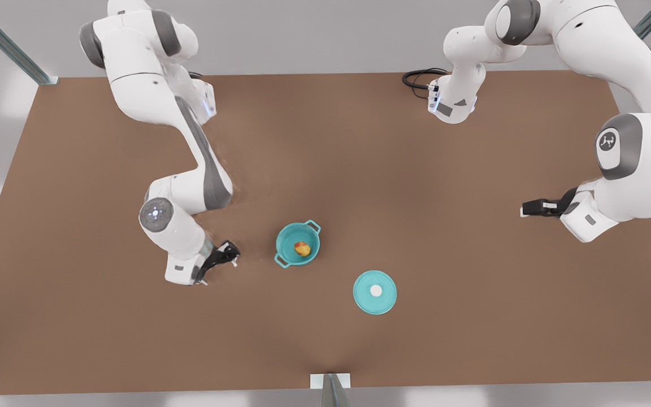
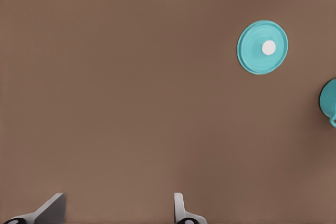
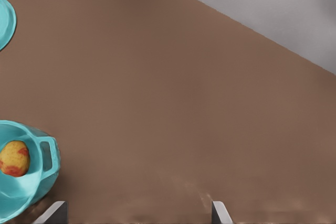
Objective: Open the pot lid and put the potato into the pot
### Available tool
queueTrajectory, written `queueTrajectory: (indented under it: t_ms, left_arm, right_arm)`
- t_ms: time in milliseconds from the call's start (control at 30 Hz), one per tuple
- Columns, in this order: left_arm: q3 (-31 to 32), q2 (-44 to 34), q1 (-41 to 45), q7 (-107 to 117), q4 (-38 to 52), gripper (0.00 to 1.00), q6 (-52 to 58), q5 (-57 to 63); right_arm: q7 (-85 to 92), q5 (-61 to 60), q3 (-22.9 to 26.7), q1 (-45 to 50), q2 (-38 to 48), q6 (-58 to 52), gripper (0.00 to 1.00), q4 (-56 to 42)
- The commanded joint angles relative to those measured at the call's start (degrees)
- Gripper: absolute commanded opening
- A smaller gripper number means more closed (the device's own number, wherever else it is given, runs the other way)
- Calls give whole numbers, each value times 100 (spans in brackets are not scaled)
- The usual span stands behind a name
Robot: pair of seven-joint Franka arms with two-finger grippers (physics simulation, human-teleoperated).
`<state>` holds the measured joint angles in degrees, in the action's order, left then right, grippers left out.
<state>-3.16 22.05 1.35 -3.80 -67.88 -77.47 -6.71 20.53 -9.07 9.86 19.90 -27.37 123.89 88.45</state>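
both claws (image 2: 118, 211) (image 3: 139, 213) wide open, empty

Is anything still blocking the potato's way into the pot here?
No. The potato already lies inside the pot, and the pot lid rests flat on the table beside it, apart.

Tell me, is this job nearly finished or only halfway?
It looks finished. The pot lid lies flat on the table, apart from the pot, and the potato sits inside the pot. The right gripper is open beside the pot; the left gripper is open, off to the side. Nothing is in hand.
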Motion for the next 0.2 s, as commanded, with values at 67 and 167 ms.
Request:
queueTrajectory:
  t_ms: [67, 167]
  left_arm:
    - [9, -16, 6, 231, 3, 100, -57, 12]
    - [18, -16, 23, 275, -6, 100, -40, 3]
  right_arm:
    - [936, 10, 719, -250, 197, -2475, 100, 6]
    - [874, 10, 719, -232, 196, -2589, 100, 6]
